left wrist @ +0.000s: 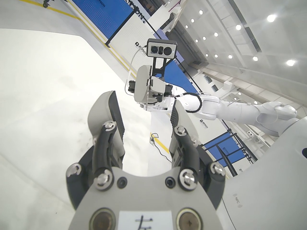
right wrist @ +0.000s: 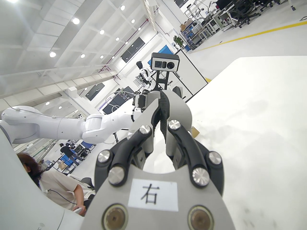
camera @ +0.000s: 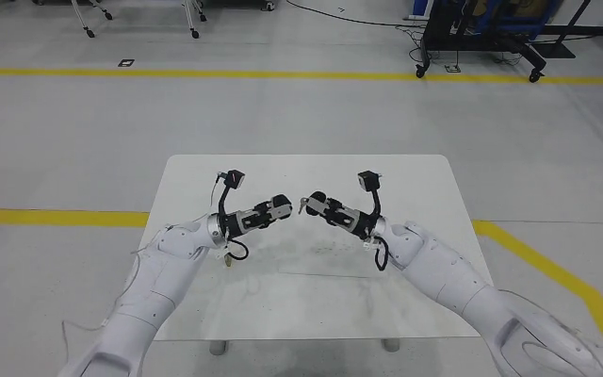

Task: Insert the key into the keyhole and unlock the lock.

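Key: held in the right gripper. Lock: whereabouts cannot be told. Biggest risk judged: the arms are posed tip to tip, so a knock could be caused by any advance. Lesser risk: an insertion tried with no lock in sight would be wasted. Hall with ceiling lights [left wrist: 271,18] and yellow floor line [camera: 283,73] is spread beyond the grippers. White table [camera: 415,179], marked by faint scuffs [camera: 311,250], lies beneath both. Left gripper [left wrist: 144,101] is spread wide, empty. Right gripper [right wrist: 164,96], straight ahead of it, is pinched closed, the key held between pads.
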Available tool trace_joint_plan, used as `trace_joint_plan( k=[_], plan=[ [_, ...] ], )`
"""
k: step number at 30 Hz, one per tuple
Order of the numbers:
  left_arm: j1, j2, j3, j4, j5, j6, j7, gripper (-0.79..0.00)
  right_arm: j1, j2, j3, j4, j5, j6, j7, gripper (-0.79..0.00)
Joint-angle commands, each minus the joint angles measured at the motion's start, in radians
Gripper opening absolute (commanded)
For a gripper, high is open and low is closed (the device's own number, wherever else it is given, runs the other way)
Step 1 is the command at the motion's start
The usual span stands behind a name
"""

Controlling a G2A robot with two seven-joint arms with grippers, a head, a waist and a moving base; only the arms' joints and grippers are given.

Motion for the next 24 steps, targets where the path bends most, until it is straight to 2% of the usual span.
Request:
trace_joint_plan(
  k=[1,7,10,14,16,17,24],
  plan=[
    [-0.006,0.001,0.015,0.003,0.005,-0.003,0.004,-0.391,0.003,-0.01,-0.001,0.007,0.0,0.0,0.012,-0.785],
    [-0.025,0.006,0.06,0.01,-0.02,0.006,-0.006,-0.434,0.012,-0.038,0.007,0.028,-0.02,0.0,0.021,-0.785],
    [-0.032,0.011,0.075,0.015,-0.036,0.004,-0.004,-0.486,0.012,-0.049,0.016,0.036,-0.035,0.0,0.02,-0.785],
    [-0.038,0.02,0.093,0.017,-0.055,0.0,0.0,-0.628,0.009,-0.061,0.027,0.043,-0.051,0.0,0.022,-0.785],
    [-0.041,0.024,0.102,0.018,-0.061,-0.003,0.003,-0.76,0.007,-0.066,0.034,0.047,-0.057,0.0,0.024,-0.785],
    [-0.043,0.026,0.106,0.019,-0.064,-0.005,0.005,-0.785,0.005,-0.068,0.038,0.049,-0.058,0.0,0.024,-0.785],
    [-0.058,0.033,0.127,0.042,-0.08,-0.007,0.007,-0.785,-0.01,-0.076,0.071,0.055,-0.07,0.0,0.038,-0.785]
  ],
)
